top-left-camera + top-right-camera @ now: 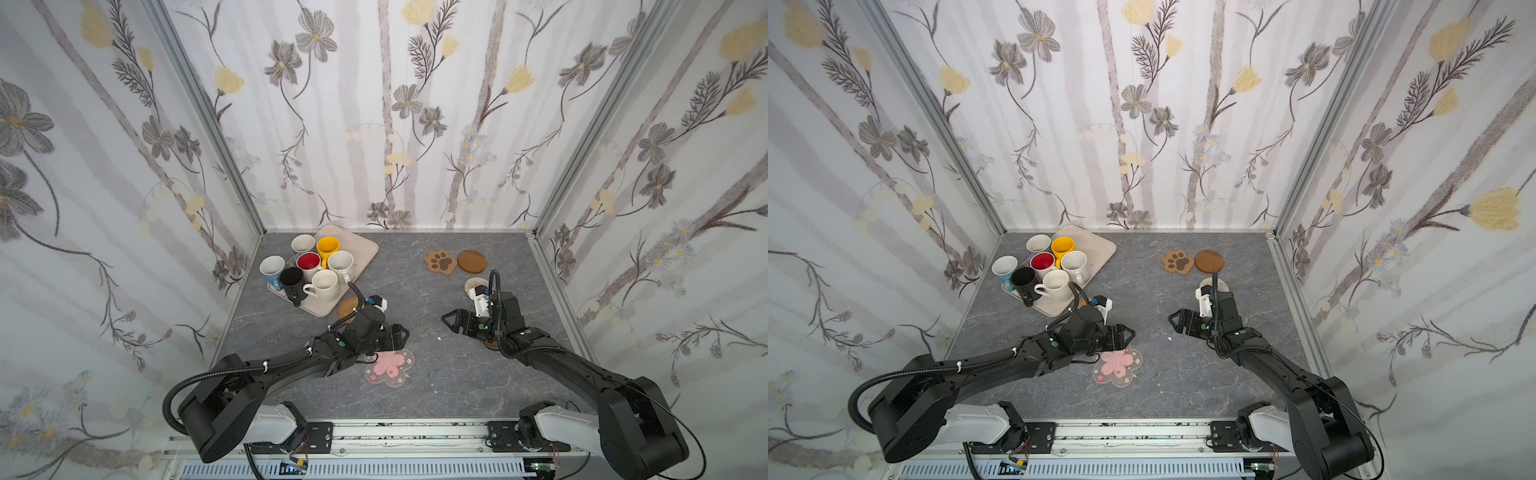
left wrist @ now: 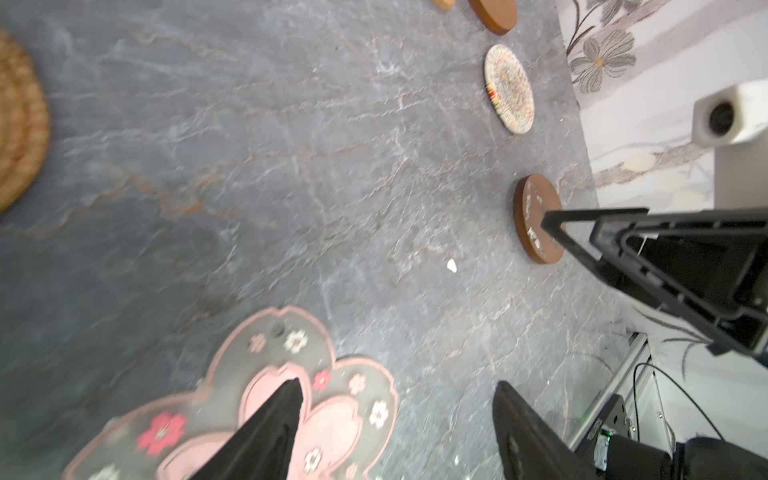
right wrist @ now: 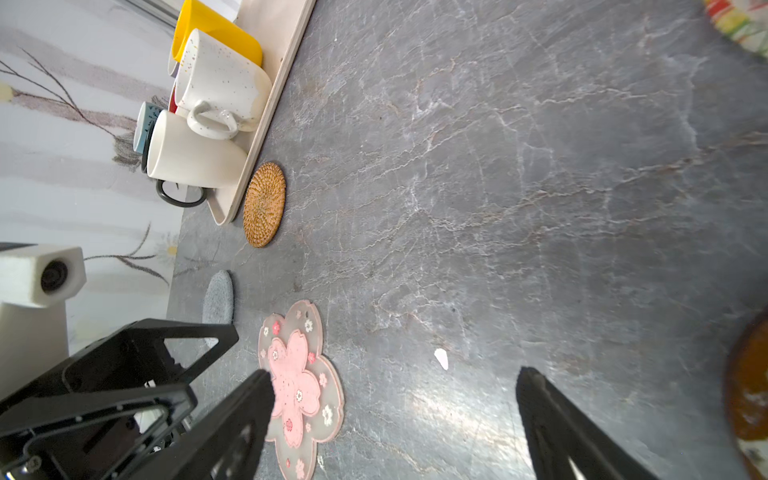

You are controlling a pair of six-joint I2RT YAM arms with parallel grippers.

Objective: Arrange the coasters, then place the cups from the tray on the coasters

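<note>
Far left, the tray [image 1: 361, 245] sits askew, long axis slanting far right to near left, seven cups [image 1: 308, 262] upright on it, the rattan coaster [image 3: 264, 204] just beside its near corner. The left gripper [image 2: 397, 382] hangs over the pink blossom coaster [image 1: 390, 366], jaws parted, empty. The right gripper [image 1: 448, 322] gapes, holding nothing, its arm [image 1: 561, 357] over one wooden round [image 2: 536, 220] and part of the beige woven coaster [image 2: 509, 89]; paw coaster [image 1: 440, 262] and second wooden round [image 1: 472, 261] lie beyond.

We see seven ceramic mugs [image 1: 308, 262] upright on the beige rectangular tray [image 1: 357, 245], pink blossom coaster [image 1: 390, 368] flat on our worktop [image 1: 415, 299].
</note>
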